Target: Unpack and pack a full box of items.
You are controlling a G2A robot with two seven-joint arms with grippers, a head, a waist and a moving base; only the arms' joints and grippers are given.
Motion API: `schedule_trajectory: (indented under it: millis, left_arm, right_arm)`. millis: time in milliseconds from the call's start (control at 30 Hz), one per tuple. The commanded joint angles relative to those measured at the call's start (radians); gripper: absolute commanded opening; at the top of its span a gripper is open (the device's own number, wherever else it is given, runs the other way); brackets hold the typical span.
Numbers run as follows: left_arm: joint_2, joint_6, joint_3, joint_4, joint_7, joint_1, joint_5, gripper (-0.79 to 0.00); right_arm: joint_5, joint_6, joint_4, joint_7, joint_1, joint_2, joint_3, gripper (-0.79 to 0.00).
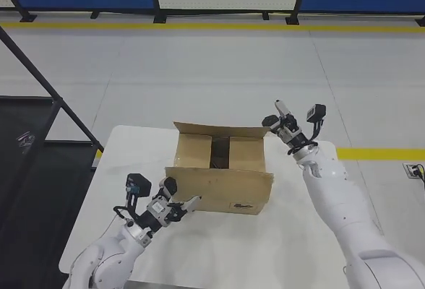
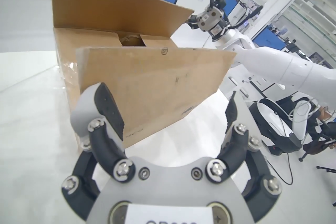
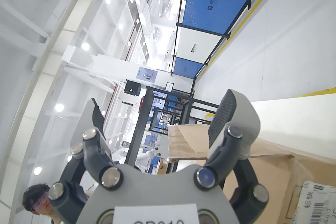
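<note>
A brown cardboard box (image 1: 220, 189) stands in the middle of the white table (image 1: 118, 209). Its near flap (image 2: 155, 72) leans outward and its far flap (image 2: 105, 7) stands up. The two inner flaps lie nearly closed, with crumpled paper (image 2: 130, 40) showing in the gap between them. My left gripper (image 1: 182, 196) is open just in front of the near flap's left end and touches nothing; the left wrist view shows it (image 2: 168, 112) facing the box front. My right gripper (image 1: 276, 117) is open at the far flap's right corner, with one pad (image 3: 220, 114) close beside the flap edge (image 3: 183, 141).
A black metal rack (image 1: 24, 144) stands off the table's left side. Bare table surface lies in front of the box and to its right (image 1: 292, 231). A yellow floor line (image 1: 386, 153) runs behind the right arm.
</note>
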Motion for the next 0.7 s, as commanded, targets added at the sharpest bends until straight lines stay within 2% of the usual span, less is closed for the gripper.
schedule_trajectory:
  millis: [0,300,500,667]
  left_arm:
    - [-0.004,0.033,0.025,0.014,0.004,-0.025,0.016,0.000]
    - [-0.023,0.154,0.116,0.083,0.006,-0.116,0.091,0.000]
    - [-0.034,0.202,0.156,0.133,0.008,-0.161,0.109,0.000]
    - [-0.042,0.224,0.184,0.154,0.011,-0.188,0.125,0.000]
  right_arm:
    - [-0.021,0.019,-0.031,0.025,-0.006,0.006,-0.004,0.000]
    - [-0.095,0.239,-0.233,0.120,-0.064,0.034,-0.014,0.000]
    - [-0.114,0.462,-0.419,0.143,-0.144,0.052,-0.009,0.000]
    - [-0.128,0.594,-0.550,0.160,-0.212,0.065,-0.002,0.000]
